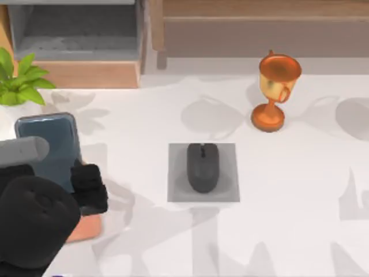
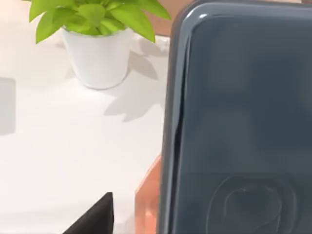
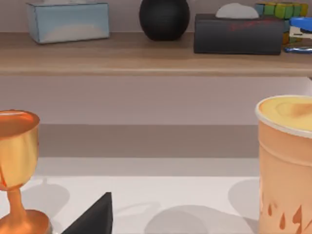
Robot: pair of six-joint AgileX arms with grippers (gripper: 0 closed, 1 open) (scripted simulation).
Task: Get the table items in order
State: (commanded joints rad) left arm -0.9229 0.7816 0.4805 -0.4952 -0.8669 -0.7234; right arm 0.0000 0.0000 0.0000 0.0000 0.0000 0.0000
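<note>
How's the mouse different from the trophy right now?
The mouse is black and lies low and flat on the grey pad; the trophy is copper-gold, stands upright and sits directly on the table. The mouse is mid-table; the trophy is farther back and to the right. No gripper touches either.

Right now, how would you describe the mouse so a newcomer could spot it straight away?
Start at the white table and find the flat grey square pad near its middle. The small black mouse lies on that pad. It is the low, rounded dark shape, unlike the tall copper-gold trophy farther back and to the right.
</note>
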